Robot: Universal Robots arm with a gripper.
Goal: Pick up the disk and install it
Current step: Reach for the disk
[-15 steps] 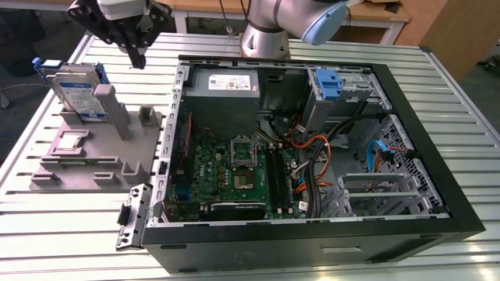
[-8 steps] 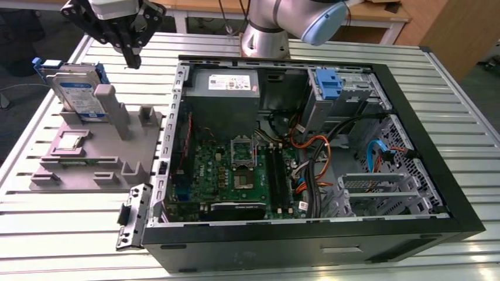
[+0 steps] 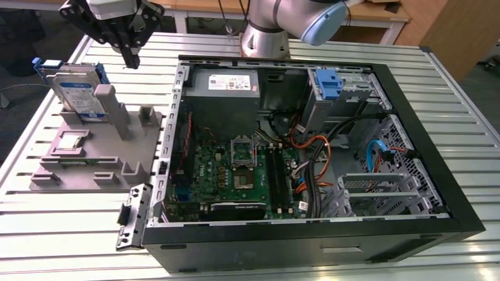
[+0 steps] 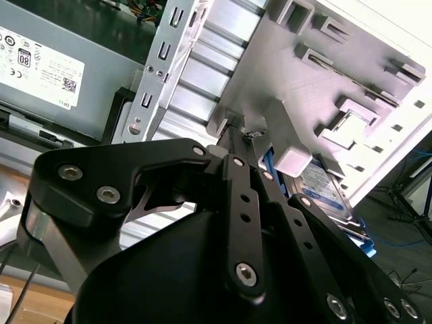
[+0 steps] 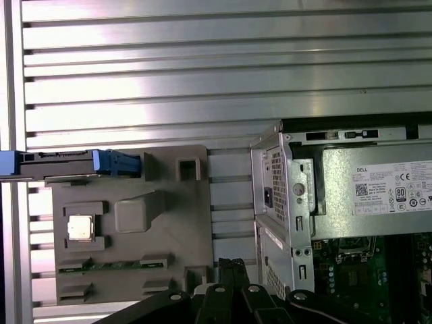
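The disk [image 3: 78,96] stands on edge in a slot at the far end of a grey holder [image 3: 93,167], its blue-and-white label facing out and blue rails round it. The first wrist view shows the disk [image 5: 67,164] edge-on, and the second wrist view shows its label [image 4: 324,185] behind a grey post. My gripper [image 3: 133,61] hangs above the table, to the exterior view's right of the disk and higher than it. Its black fingers are shut together with nothing between them, as both wrist views show [image 4: 237,133] [image 5: 229,264].
An open computer case [image 3: 437,175] lies on the slatted metal table [image 3: 62,234], with a grey power-supply box [image 3: 222,85], a motherboard [image 3: 234,170], a bare blue bracket [image 3: 328,85] in the upper bay and a metal drive cage [image 3: 375,190]. The holder also carries a chip [image 5: 79,228].
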